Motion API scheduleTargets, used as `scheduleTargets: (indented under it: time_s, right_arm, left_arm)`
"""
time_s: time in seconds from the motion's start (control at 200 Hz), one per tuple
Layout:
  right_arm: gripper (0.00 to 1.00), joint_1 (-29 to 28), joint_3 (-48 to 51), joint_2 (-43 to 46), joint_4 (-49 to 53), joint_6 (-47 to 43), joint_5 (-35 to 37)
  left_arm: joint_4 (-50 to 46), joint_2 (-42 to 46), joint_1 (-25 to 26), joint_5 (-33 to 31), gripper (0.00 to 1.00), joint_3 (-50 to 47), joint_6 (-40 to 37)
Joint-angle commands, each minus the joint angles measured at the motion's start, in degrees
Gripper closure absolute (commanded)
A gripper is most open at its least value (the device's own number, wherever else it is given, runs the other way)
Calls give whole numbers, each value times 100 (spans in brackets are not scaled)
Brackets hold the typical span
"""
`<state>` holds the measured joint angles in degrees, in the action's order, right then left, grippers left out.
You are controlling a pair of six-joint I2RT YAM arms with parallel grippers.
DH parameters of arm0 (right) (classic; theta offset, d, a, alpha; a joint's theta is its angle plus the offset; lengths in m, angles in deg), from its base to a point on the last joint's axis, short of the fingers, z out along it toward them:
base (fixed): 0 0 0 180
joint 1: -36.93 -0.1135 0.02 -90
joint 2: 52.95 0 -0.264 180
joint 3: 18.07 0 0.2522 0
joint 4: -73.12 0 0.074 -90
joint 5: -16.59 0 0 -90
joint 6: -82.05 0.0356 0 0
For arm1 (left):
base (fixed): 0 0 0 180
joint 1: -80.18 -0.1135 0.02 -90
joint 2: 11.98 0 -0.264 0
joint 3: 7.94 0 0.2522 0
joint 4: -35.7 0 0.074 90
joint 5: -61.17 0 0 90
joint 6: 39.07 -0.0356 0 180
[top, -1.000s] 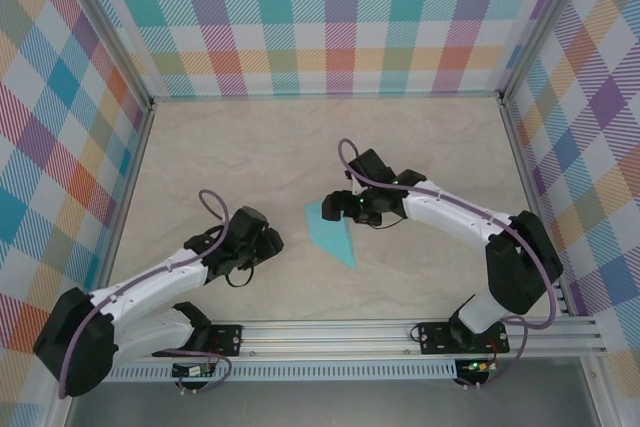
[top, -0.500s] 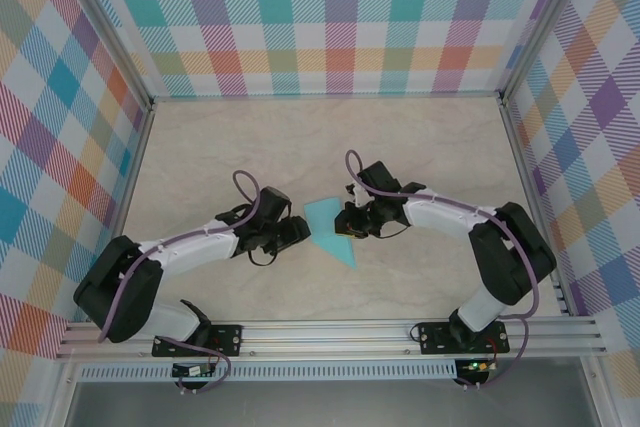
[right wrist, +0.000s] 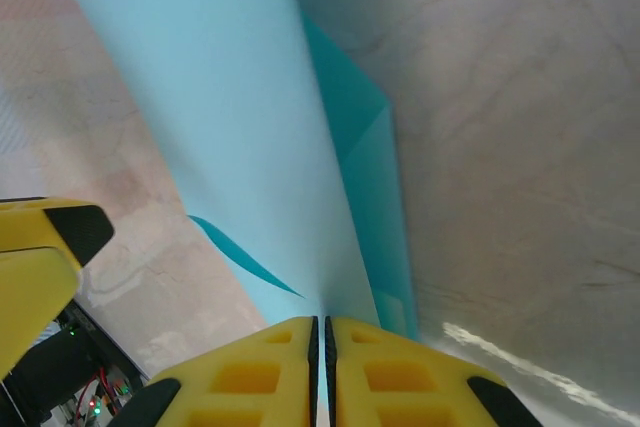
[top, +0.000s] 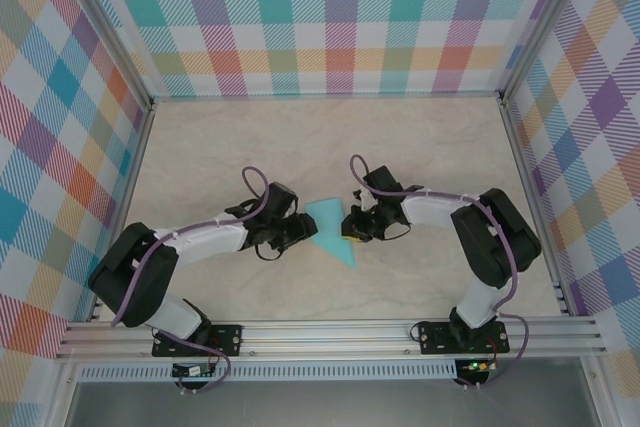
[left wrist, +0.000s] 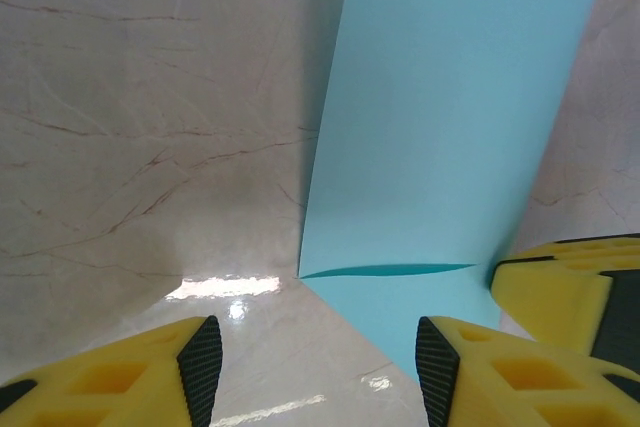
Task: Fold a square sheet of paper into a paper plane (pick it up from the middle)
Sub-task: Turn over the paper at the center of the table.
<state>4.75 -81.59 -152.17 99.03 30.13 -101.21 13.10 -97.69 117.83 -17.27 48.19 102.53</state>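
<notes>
the table [top: 250, 137] is the widest thing here, and the two arms meet near its middle, over the teal paper [top: 328, 225]. from above, the paper is a narrow triangle. its long axis runs far to near, with the wide end toward the far wall and the tip pointing at the near edge, a little to the right. the left claw [top: 305, 230] and right claw [top: 352, 227] crowd its two sides, and we cannot make out their jaws from up there.

in the left wrist view the paper [left wrist: 440, 147] lifts off the table as a curved sheet with a fold line low down, its bottom cut off by the frame. the left claw stands partly open and grips nothing, with the lower flap between its fingers. in the right wrist view we see stacked layers, and the right claw [right wrist: 321, 332] is pressed closed on the paper's edge.
</notes>
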Motion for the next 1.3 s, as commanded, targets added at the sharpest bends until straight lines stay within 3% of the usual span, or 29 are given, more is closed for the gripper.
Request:
scheduleTargets:
  time_s: [0.0, 0.685, 1.045, 1.295]
  right_arm:
    - [88, 77, 186, -121, -277, -124, -213]
    - [87, 537, 825, -492, -1162, 102, -822]
    - [87, 617, 871, -558, -1121, 44, -809]
    - [87, 626, 902, -579, -1120, 25, -778]
  left_arm:
    - [73, -102, -84, 115, 44, 176, -9]
    - [640, -734, -83, 522, 44, 390, 191]
    - [958, -965, -87, 613, 49, 414, 295]
    - [1834, -864, -106, 541, 54, 21, 658]
